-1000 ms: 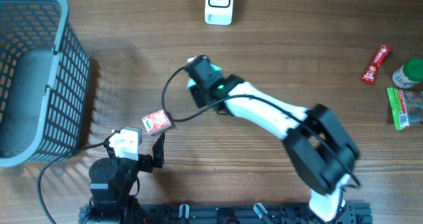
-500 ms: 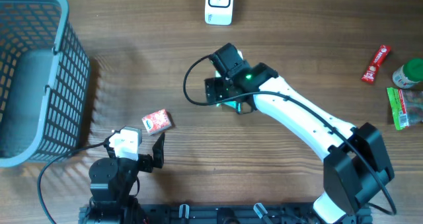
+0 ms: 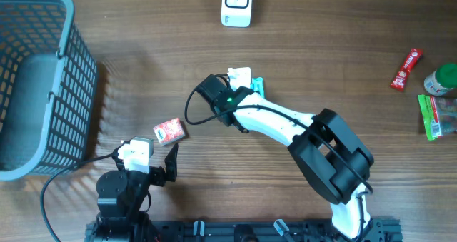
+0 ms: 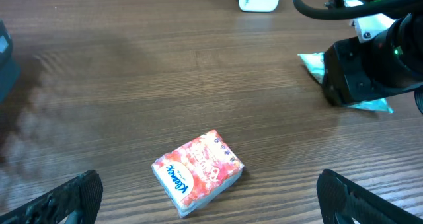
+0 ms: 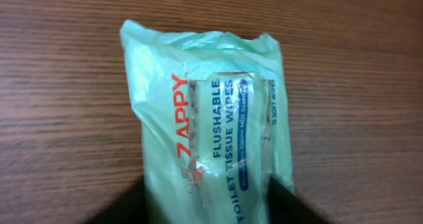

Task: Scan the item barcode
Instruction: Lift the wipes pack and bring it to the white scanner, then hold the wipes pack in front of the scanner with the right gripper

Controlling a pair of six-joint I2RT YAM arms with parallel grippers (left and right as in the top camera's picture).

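not much done yet as far as we can see: the green wipes pack point(image 5: 205, 118) lies flat on the table point(image 3: 357, 56), well short of the white scanner point(image 3: 235, 3), no barcode showing. the right gripper point(image 5: 203, 203) straddles it, but we can't tell if the fingers actually pinch it. the left gripper point(image 4: 208, 187) hangs wide open and empty over the kleenex pack point(image 4: 198, 171). left to do: lift, find the code, present it. versus half a second back, the right arm tucked its elbow in and swung left; the kleenex hasn't budged.
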